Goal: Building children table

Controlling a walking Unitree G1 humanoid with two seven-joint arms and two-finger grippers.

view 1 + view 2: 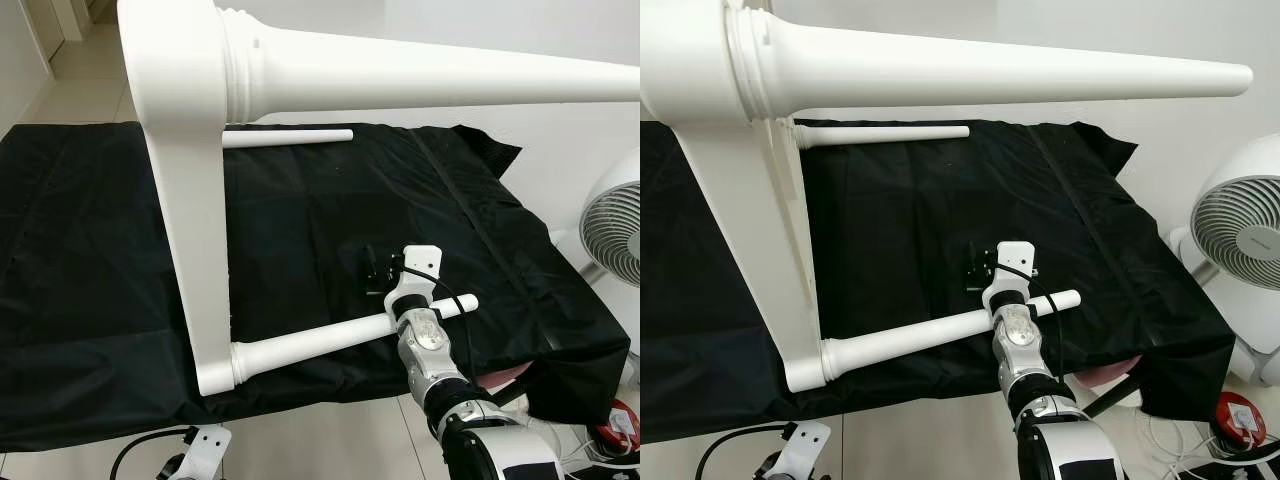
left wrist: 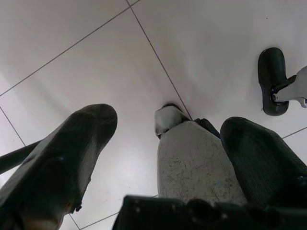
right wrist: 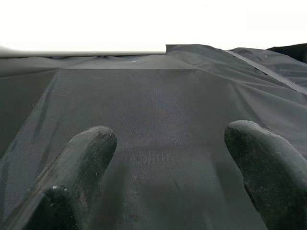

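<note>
The white children's table stands on its side on a black cloth (image 1: pixel 90 250). Its flat side panel (image 1: pixel 190 250) rises upright at the left. One thick leg (image 1: pixel 420 80) juts out high across the view. A lower leg (image 1: pixel 330 340) lies along the cloth's front edge, and a far leg (image 1: pixel 290 137) lies at the back. My right gripper (image 1: pixel 372 268) hovers low over the cloth just beyond the lower leg, its wrist crossing above that leg. Its fingers (image 3: pixel 81 163) are open, holding nothing. My left gripper (image 2: pixel 170 127) hangs open over the tiled floor.
A white fan (image 1: pixel 615 225) stands to the right of the cloth-covered surface. A red item (image 1: pixel 1238 418) with cables lies on the floor at the lower right. Parts of my wheeled base (image 2: pixel 273 81) are below the left gripper.
</note>
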